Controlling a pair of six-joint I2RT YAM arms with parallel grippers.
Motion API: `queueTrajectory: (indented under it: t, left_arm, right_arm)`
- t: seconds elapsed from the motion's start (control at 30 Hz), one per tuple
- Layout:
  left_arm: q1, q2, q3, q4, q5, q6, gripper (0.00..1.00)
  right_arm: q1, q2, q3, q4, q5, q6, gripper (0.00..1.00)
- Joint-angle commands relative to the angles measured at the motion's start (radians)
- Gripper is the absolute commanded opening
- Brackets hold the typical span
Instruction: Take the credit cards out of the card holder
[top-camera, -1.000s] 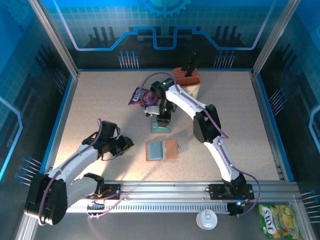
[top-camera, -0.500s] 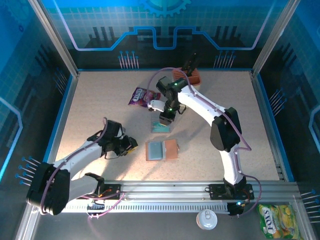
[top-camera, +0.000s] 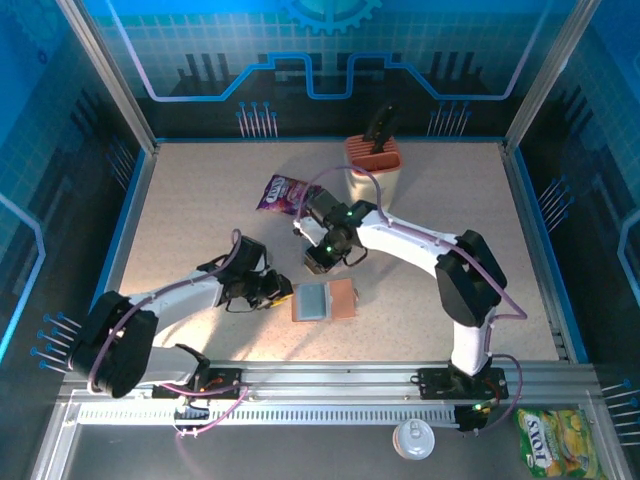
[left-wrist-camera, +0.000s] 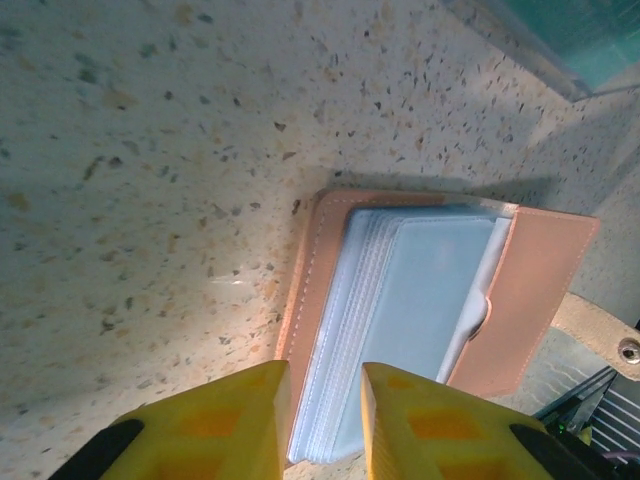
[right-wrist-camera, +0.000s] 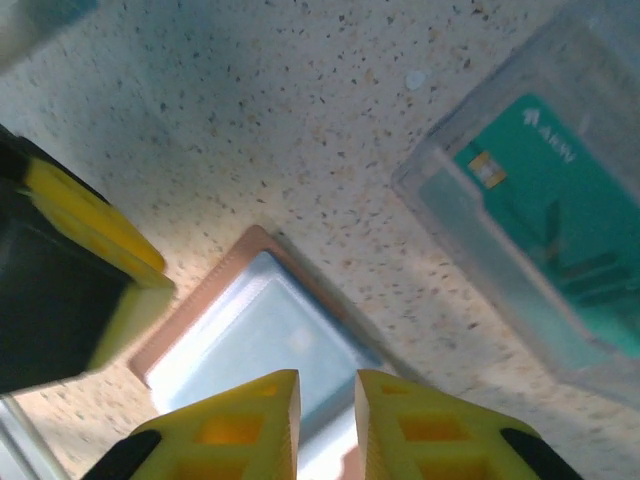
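Yellow fingers of the left gripper (left-wrist-camera: 322, 378) sit a little bit apart, with nothing between them. They hang low over one edge of the card holder (left-wrist-camera: 420, 290), right by its stitched brown side. The card holder lies open and flat on the speckled table (left-wrist-camera: 150, 150). Its inside is pale grey-blue, with a stack of see-through pockets (left-wrist-camera: 360, 300).

The right gripper (right-wrist-camera: 327, 385) also has yellow fingers a little bit apart, and it holds nothing. It points down over the far edge of the card holder. Near it lies one credit card (right-wrist-camera: 540, 190). That card is teal with a small gold chip. It sits inside a clear plastic box, flat on the table, apart from the card holder. I cannot tell if more cards are in the pockets.

From above, both arms reach in to the middle of the table. The left gripper is at the left edge of the card holder, and the right gripper is just behind it. Farther back are a purple snack packet (top-camera: 280, 192) and a beige knife block (top-camera: 375, 165) with an orange top.
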Motion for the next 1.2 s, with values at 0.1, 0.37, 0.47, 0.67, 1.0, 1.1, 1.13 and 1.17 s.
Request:
queueTrajectory:
  t: [0.1,0.37,0.47,0.67,1.0,1.1,1.13,1.17]
  left_arm:
    - [-0.022,0.032,0.025,0.016,0.031,-0.003,0.21]
    - [-0.031,0.064,0.025,0.038,0.047,-0.008,0.14]
    - [-0.037,0.064,0.023,0.038,0.045,-0.008,0.12]
    - [-0.046,0.064,0.017,0.032,0.067,-0.007,0.09]
    - [-0.053,0.108,0.020,0.020,0.080,0.010,0.06]
    - [-0.053,0.113,0.017,0.000,0.058,0.012,0.06]
    - [-0.053,0.113,0.017,-0.006,0.052,0.012,0.06]
    - [-0.052,0.113,0.017,-0.012,0.047,0.011,0.06]
  right_arm:
    - [0.002,-0.123,-0.215,0.241,-0.050,0.333,0.22]
    - [0.007,-0.175,-0.361,0.359,-0.099,0.458,0.23]
    - [0.012,-0.177,-0.379,0.379,-0.114,0.476,0.22]
    - [0.016,-0.184,-0.400,0.395,-0.130,0.493,0.22]
    - [0.024,-0.171,-0.418,0.411,-0.184,0.519,0.22]
    - [0.025,-0.163,-0.422,0.413,-0.192,0.540,0.22]
    - [0.026,-0.161,-0.421,0.409,-0.192,0.545,0.22]
    - [0.026,-0.155,-0.419,0.408,-0.201,0.552,0.21]
